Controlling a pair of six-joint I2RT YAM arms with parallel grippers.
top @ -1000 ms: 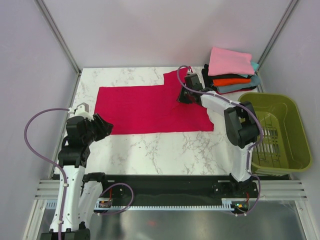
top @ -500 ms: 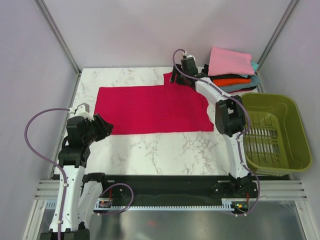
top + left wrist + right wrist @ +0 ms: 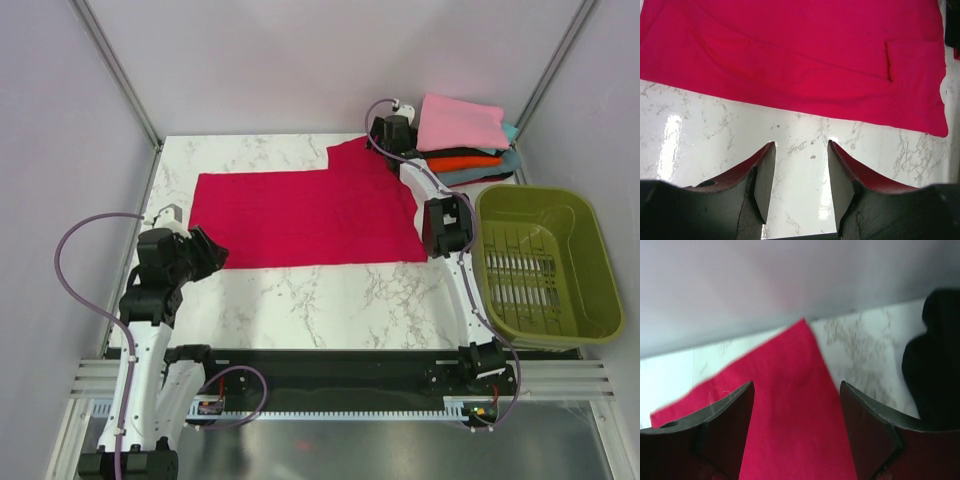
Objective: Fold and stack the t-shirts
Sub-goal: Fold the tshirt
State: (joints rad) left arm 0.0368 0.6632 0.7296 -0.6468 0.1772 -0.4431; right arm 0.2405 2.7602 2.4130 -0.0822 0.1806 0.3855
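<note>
White marble-patterned tabletop point(image 3: 300, 290) bears everything. Nearest, the left gripper point(image 3: 801, 147) hovers, fingers parted and empty, just short of the large crimson-red t-shirt point(image 3: 300, 215) spread flat. Farther back, the right gripper point(image 3: 796, 387) hangs wide open over its far right corner, beside the folded stack of pink, orange, black and teal-grey t-shirts point(image 3: 460, 140).

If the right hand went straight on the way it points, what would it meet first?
Probably the red t-shirt, whose corner lies between the fingers of the right hand; beyond it, the back wall. Depth is unclear.
</note>
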